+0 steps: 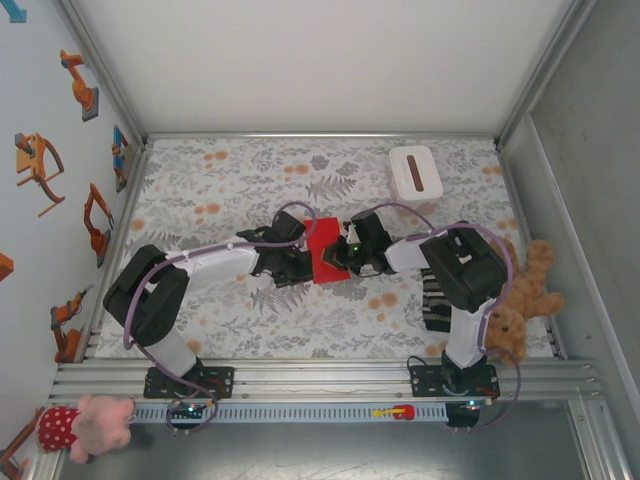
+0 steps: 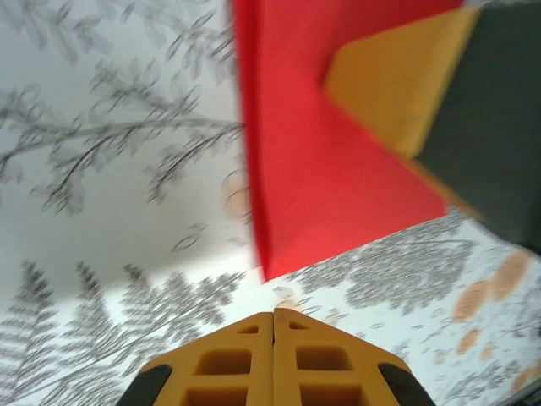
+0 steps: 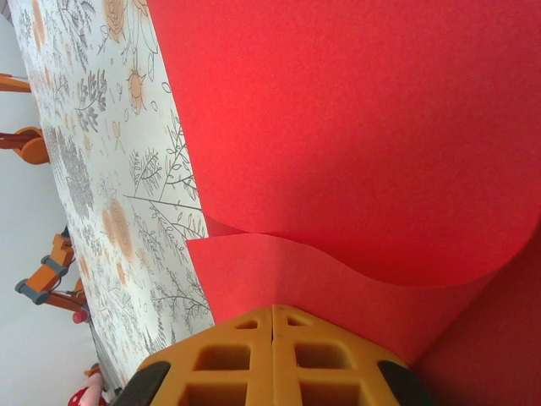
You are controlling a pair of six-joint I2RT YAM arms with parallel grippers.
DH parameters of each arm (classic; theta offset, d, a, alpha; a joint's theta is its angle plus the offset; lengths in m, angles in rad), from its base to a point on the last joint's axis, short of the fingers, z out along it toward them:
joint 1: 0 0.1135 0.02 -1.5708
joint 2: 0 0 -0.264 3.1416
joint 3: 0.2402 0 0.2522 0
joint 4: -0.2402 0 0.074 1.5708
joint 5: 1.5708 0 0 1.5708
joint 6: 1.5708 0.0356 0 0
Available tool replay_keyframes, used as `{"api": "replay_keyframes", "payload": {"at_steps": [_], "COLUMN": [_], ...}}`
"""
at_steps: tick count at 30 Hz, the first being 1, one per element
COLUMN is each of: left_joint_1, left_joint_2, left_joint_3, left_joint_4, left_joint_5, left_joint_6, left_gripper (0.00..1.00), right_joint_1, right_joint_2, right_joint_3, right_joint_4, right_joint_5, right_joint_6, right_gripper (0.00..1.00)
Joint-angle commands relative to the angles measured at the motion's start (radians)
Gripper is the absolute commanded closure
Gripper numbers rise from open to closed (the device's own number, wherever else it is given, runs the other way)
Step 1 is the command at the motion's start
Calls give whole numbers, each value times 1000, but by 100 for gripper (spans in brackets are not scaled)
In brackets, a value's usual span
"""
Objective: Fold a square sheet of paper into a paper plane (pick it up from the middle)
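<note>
Starting at the right hand [image 3: 272, 309], closed, empty fingertips are seen against a curled flap of the square sheet of paper [image 3: 355, 127], which extends directly ahead. The left hand [image 2: 273, 315], likewise closed, is positioned just short of the opposite edge, with worktop [image 2: 101, 211] between.

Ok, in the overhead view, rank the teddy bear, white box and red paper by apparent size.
Teddy bear largest.
White box and red paper look close; the arms cover part of the paper, so no ranking.

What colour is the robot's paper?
The paper is plain bright red, clearest in the right wrist view.
</note>
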Motion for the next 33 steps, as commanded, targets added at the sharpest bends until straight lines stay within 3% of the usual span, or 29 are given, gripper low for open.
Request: {"api": "replay_keyframes", "payload": {"at_steps": [1,8,20,27,33], "left_joint_1": [2,20,27,26,28], "left_joint_2": [54,155,169,165,168], "left_joint_3": [53,91,8,-38,-26], "left_joint_4": [67,108,106,90,89], "left_joint_5": [16,32,14,-14,-17], "left_joint_6": [5,-20,-51,-73,-72], "left_gripper": [95,97,99,100,100], "right_joint_1": [-6,-7,-15,-31,-35], "right_joint_2": [71,60,34,-74,-104], "right_joint_3": [-24,-26,-18,90,148], "right_joint_4": [-128,-121,-98,-224,-397], "right_joint_5": [86,81,44,14,66], "right_joint_6": [6,8,-4,-159,-307], "right_gripper": [100,100,100,100,100]}}
